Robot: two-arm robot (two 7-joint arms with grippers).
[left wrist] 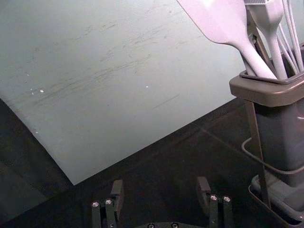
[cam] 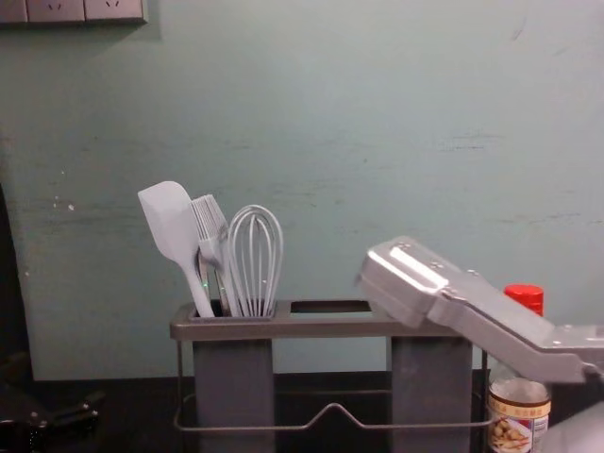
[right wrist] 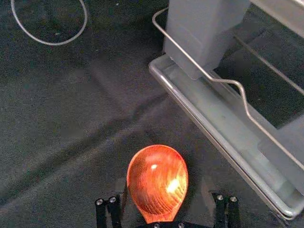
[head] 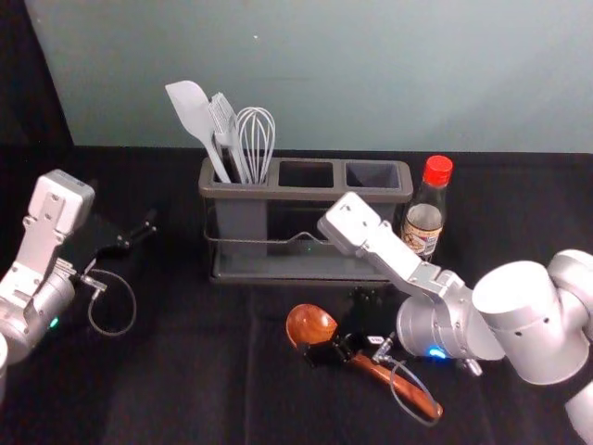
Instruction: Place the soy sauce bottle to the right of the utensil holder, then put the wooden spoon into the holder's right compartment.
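Observation:
The soy sauce bottle [head: 423, 221], red-capped, stands upright just right of the utensil holder [head: 310, 194]; the chest view also has the bottle [cam: 518, 415] there. In front of the holder lies the wooden spoon [head: 309, 325], bowl toward the back left, handle toward the front right. My right gripper [head: 332, 349] is low over the spoon near its neck. In the right wrist view the right gripper [right wrist: 165, 202] is open, with the spoon's bowl [right wrist: 157, 183] showing between and beyond its fingers. My left gripper [head: 146, 229], left of the holder, is open in its wrist view [left wrist: 160, 194].
A white spatula [head: 191, 113], a brush and a whisk [head: 256, 134] stand in the holder's left compartment. The middle and right compartments have nothing sticking out. A pale wall [head: 324, 74] rises behind the black-covered table [head: 176, 371]. My right forearm reaches in past the bottle's front.

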